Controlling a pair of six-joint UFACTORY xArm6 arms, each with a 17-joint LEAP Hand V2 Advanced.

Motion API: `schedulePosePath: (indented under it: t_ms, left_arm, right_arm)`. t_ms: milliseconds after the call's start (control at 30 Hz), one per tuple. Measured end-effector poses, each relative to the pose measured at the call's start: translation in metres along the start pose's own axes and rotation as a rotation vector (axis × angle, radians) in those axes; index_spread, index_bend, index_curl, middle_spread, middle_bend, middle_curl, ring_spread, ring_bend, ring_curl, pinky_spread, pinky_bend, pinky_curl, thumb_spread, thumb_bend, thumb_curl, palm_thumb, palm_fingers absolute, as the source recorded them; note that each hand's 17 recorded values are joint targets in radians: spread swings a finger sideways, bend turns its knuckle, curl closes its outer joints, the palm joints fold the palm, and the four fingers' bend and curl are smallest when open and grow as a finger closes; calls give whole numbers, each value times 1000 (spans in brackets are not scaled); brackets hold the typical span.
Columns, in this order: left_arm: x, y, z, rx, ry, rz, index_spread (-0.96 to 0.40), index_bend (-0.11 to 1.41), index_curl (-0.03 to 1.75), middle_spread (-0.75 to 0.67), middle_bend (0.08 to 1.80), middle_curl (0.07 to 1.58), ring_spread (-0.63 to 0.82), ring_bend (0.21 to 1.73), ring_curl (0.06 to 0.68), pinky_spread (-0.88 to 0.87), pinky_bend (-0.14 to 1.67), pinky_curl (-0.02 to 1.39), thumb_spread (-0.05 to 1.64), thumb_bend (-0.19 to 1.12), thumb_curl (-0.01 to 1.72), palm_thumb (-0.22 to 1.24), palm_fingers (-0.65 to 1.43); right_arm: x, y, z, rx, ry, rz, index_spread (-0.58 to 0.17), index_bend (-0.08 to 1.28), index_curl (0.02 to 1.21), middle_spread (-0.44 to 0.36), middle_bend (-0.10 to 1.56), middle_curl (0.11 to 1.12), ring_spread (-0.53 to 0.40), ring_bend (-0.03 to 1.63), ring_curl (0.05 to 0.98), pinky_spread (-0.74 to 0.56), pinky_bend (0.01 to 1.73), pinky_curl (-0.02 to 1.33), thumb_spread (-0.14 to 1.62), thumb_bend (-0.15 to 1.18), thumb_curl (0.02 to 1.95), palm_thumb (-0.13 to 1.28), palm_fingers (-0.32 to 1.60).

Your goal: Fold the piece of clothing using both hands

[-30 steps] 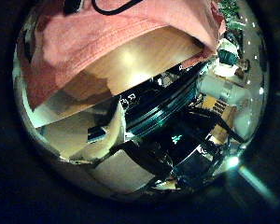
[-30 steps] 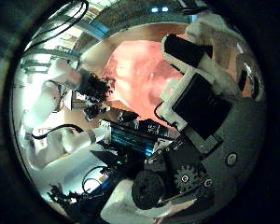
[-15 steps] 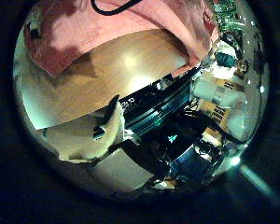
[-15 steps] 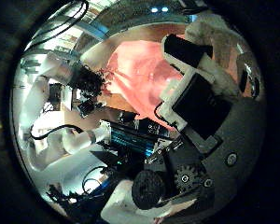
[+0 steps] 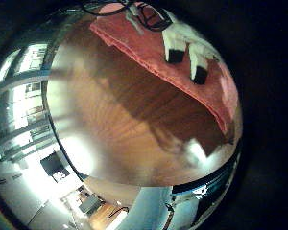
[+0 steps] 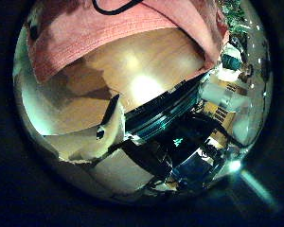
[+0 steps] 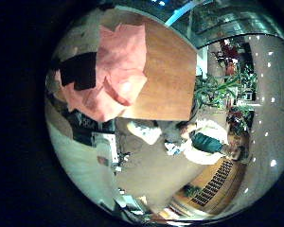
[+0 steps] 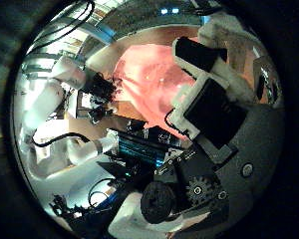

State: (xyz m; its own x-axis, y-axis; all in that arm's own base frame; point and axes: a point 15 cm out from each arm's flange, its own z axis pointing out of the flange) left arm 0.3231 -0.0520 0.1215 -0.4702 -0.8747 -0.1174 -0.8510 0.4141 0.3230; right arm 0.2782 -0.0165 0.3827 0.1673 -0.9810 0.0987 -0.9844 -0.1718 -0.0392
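Desk: I count one, a brown wooden desk [image 6: 147,71] with a smooth glossy top; it carries the cloth and takes up most of both left palm views.
Clothing: I count one, a pink soft fabric piece of clothing [image 7: 118,66]. It lies rumpled on the desk, one edge running across the wood [image 5: 168,72]; it also shows as a wide band beside the bare wood [image 6: 95,33].
Right hand [image 8: 214,95]: one; its black and white fingers [image 8: 199,55] sit just over the pink cloth, which fills only part of that palm's view. I cannot tell whether they pinch it.
Left hand [image 8: 98,98]: one, seen small from the right palm, beside the cloth; I cannot tell its finger state.
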Motion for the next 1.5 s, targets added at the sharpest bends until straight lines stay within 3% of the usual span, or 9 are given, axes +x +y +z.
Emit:
schedulePosePath:
  t_ms: [167,300,333,500,600,700,933,1167,1500]
  left_arm:
    - [-3,4,-1,-14,-2,-3,-166,356,448,-98,498,458,-44,722,213,42,263,402,1048,-24,323,458,514]
    - [-6,8,-5,-31,-12,-2,-268,430,521,-259,741,571,-278,832,244,-147,255,391,1045,-21,326,469,826]
    - [-6,9,-5,-36,-13,-2,-289,435,542,-287,770,599,-317,853,265,-189,272,404,1045,-22,326,470,813]
    - [-7,16,-6,-59,-22,0,-403,446,638,-406,876,702,-460,1079,367,-454,443,463,1056,1,339,547,1074]
    - [-9,20,-5,-76,-29,4,-467,465,708,-449,907,754,-484,1141,418,-570,596,529,1069,20,366,646,1110]
    - [-12,26,-6,-100,-42,10,-524,487,780,-485,929,791,-487,1193,450,-642,724,581,1072,49,419,752,1121]
    - [-13,26,-22,-92,-43,13,-626,488,933,-533,985,856,-481,1271,491,-697,935,656,1074,20,502,793,1126]
    - [1,17,-60,-63,6,38,-690,465,1064,-547,1014,894,-471,1305,504,-697,1002,667,1071,-8,563,803,1105]
    - [6,3,-96,-36,2,51,-743,409,1200,-551,1018,922,-467,1319,505,-690,1024,657,1073,-11,619,799,1093]
  right_arm:
    - [0,1,0,-3,0,0,-325,956,962,-157,1290,775,-239,1347,747,-227,1228,903,1068,-15,653,934,1099]
    - [0,1,0,-2,0,1,-325,956,962,-157,1290,774,-240,1346,748,-228,1226,907,1066,-15,654,933,1100]
    - [0,1,0,-3,0,0,-325,956,963,-157,1290,774,-240,1345,748,-228,1225,908,1066,-15,654,933,1100]
    - [0,1,0,-2,0,0,-325,955,963,-157,1290,774,-240,1344,749,-229,1222,913,1065,-15,655,933,1100]
    - [0,1,0,-3,0,0,-326,955,963,-157,1290,774,-240,1344,750,-230,1220,915,1064,-15,656,933,1100]
    - [0,2,0,-5,-1,0,-325,959,961,-157,1289,773,-240,1342,750,-230,1218,917,1064,-15,656,933,1102]
    - [-1,0,1,0,0,-4,-326,961,960,-158,1278,770,-238,1336,748,-238,1213,918,1068,-24,651,913,1100]
    - [-27,24,56,-113,-53,-45,-367,711,868,-194,1081,683,-247,1269,655,-378,1110,783,1128,-37,573,734,1042]
    - [-67,19,104,-103,-73,-123,-452,336,768,-249,859,622,-299,1164,561,-545,1076,642,1110,-33,473,598,855]
